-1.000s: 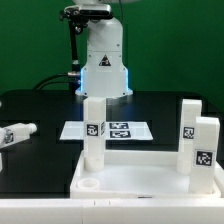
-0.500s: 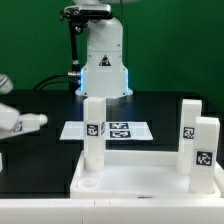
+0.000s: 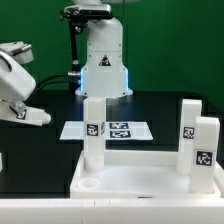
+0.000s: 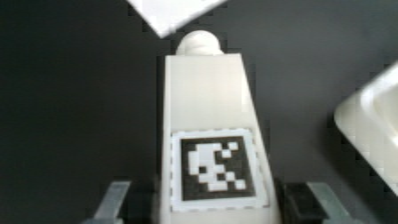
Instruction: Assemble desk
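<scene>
Gripper (image 3: 22, 108) fingers (image 4: 121, 200) clamp a white square-section plastic leg (image 4: 205, 125) bearing a black-and-white tag — lifted off the black table (image 3: 40, 150) at the exterior view's left, tilted. Well apart, the white rectangular plastic tabletop (image 3: 140, 178) carries three upright legs (image 3: 93, 130) — just before the marker board (image 3: 110, 129).

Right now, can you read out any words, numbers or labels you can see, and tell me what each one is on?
No words, brand names or numbers can be read in either view.
Leg held in the gripper: a black-and-white square tag, a pattern, not text.
Three standing legs on the tabletop: such tags too.
Marker board: more tags, no text.
</scene>
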Robot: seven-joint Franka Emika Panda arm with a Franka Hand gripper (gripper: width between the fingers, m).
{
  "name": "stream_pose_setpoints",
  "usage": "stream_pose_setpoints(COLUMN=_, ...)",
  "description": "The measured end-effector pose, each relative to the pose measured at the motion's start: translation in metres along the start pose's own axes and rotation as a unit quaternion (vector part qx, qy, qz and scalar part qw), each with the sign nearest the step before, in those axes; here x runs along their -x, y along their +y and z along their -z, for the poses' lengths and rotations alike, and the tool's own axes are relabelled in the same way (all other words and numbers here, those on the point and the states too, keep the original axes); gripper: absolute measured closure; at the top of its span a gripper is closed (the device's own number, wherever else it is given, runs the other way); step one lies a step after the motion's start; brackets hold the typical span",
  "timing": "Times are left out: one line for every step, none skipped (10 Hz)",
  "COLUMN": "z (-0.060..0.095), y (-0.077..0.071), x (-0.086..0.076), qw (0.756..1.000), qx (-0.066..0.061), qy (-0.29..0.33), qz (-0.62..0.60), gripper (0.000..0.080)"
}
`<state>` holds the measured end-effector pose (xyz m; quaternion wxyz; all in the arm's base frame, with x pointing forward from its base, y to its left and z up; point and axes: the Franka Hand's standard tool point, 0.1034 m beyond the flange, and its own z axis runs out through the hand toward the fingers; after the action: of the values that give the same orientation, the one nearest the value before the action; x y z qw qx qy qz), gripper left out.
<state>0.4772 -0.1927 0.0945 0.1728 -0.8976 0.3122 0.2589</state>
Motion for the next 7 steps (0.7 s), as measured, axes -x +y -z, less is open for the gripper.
stream_pose_setpoints(z=0.001, y=-0.004, x=0.002, qw=1.0, qx=0.0, qy=0.016, qz=0.003, gripper=0.0514)
stream_pose_setpoints(z=0.017, y=-0.03, x=-0.006, qw=0.998, qx=0.001, qy=0.067, qz=0.008, gripper=0.0514)
stream_pose_setpoints(z=0.039, y=-0.068, x=-0.005, qw=0.991, qx=0.001, qy=0.126, qz=0.039, gripper=0.0514)
stream_pose_setpoints(z=0.048, y=-0.083, x=-0.004, qw=0.985, qx=0.008, qy=0.158, qz=0.069, gripper=0.0514)
stream_pose_setpoints(z=0.049, y=-0.083, x=-0.006, qw=0.979, qx=0.017, qy=0.189, qz=0.079, gripper=0.0514)
stream_pose_setpoints(z=0.049, y=-0.082, x=-0.008, qw=0.974, qx=0.017, qy=0.214, qz=0.077, gripper=0.0514)
stream_pose_setpoints(z=0.052, y=-0.083, x=-0.013, qw=0.963, qx=0.019, qy=0.256, qz=0.078, gripper=0.0514)
